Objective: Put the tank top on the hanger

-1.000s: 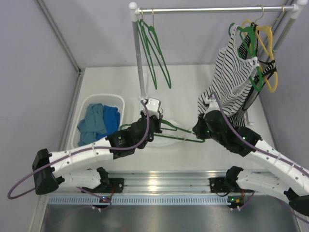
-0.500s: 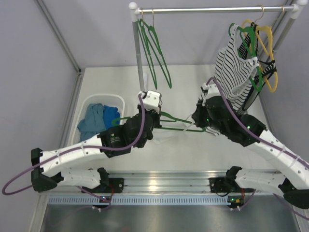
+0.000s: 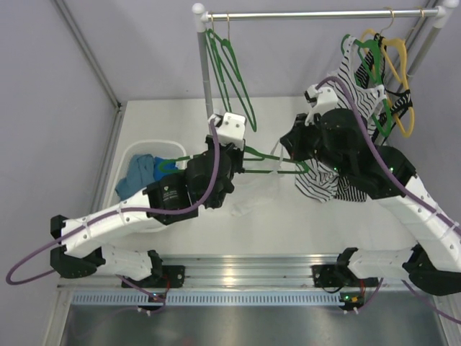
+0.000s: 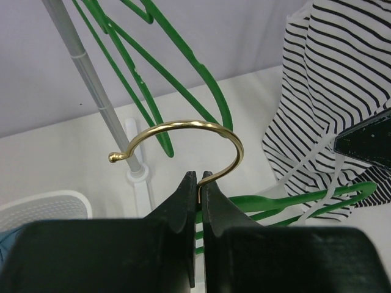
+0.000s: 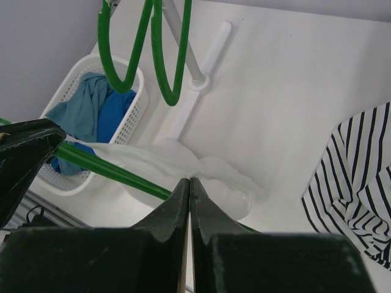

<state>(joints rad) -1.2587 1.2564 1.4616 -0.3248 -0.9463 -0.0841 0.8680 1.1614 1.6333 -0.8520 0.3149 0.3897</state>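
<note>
Four green hangers [image 3: 253,153], one yellow hanger [image 3: 403,66], one tank top [image 5: 204,168], two striped tops [image 4: 342,73] — one basket [image 3: 154,146].

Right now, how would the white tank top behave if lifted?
Probably floppy: the white tank top sags in folds off the green hanger. Likely light, since the fabric looks thin. It may slip along the smooth bar.

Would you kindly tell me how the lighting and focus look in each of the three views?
Top external: soft, even light, with glare on the metal rail, and the tank top barely stands out from the white table. Left wrist: the hanger hook is sharp, the left claw dark and soft. Right wrist: the right claw is a dark silhouette, the tank top nearly washed out.
</note>
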